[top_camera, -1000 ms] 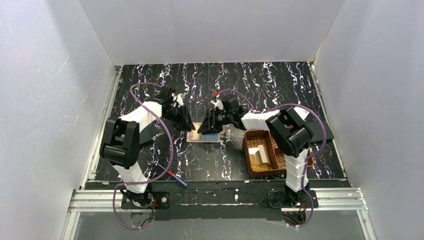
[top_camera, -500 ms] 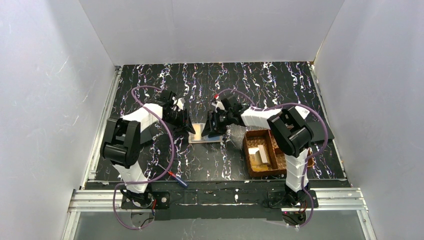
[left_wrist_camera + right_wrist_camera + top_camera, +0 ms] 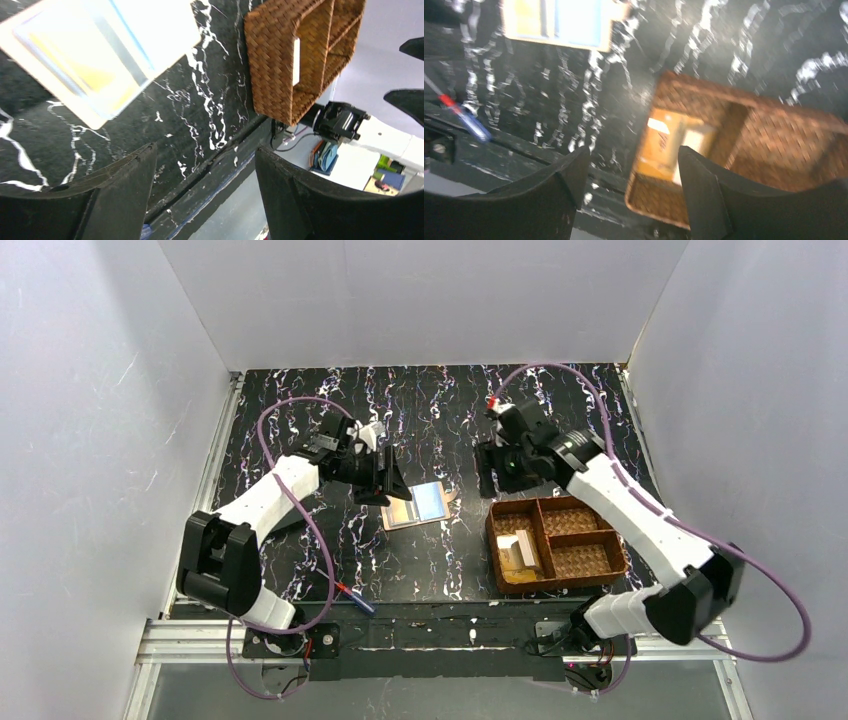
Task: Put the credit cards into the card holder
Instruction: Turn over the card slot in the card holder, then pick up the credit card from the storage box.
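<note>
Two claws apart, one open card holder on the table

An open tan card holder with cards (image 3: 418, 504) in it lies flat on the dark marbled table (image 3: 560, 400), roughly midway across it. At least two cards can be counted: a yellowish one and a blue one side by side. A corner peeking out on the right belongs to the holder.

Two arms are in view. The left claw (image 3: 205, 150) hangs just beside the holder's left end, its fingers spread wide with nothing between them. The right claw (image 3: 633, 150) is well apart from the holder, up near the far edge of the basket (image 3: 556, 577), and is also spread and holding nothing.

One brown woven basket sits to the right of the cards, split into three compartments. The long left compartment holds a pale whitish item; the other two look bare.

One screwdriver (image 3: 355, 597) lies at the near edge.

The tan card holder can be made out clearly against the dark table.
</note>
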Motion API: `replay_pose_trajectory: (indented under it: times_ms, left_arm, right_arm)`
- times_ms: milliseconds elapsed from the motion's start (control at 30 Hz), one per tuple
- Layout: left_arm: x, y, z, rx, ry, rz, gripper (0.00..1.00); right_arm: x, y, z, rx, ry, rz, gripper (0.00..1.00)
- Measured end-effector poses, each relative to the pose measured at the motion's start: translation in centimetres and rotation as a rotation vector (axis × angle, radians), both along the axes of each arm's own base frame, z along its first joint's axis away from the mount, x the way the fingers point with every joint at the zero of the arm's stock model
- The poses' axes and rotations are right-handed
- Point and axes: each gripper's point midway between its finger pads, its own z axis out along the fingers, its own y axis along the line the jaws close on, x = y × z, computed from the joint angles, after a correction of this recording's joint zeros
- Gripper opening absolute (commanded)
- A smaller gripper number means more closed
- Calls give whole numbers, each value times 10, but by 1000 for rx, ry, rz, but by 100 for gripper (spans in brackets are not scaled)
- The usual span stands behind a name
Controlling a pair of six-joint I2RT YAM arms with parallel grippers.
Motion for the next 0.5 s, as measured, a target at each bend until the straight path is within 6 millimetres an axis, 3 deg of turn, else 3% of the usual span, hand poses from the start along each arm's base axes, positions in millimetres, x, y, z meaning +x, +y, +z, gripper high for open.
replay_pose_trajectory:
  times_ms: [100, 233, 433, 500]
  left_arm:
    - [-10, -12, 3, -9, 5, -32, 71]
    - [-15, -20, 4, -15, 11, -46, 72]
    - [-17, -23, 6, -20, 14, -47, 72]
    - [-17, -23, 8, -22, 7, -44, 72]
  right_arm:
    - [-21, -35, -15, -102, 33, -80, 59]
    - [-40, -66, -47, -247, 121, -137, 60]
    - [-52, -75, -77, -310, 194, -141, 60]
    - [-55, -73, -86, -294, 202, -133, 67]
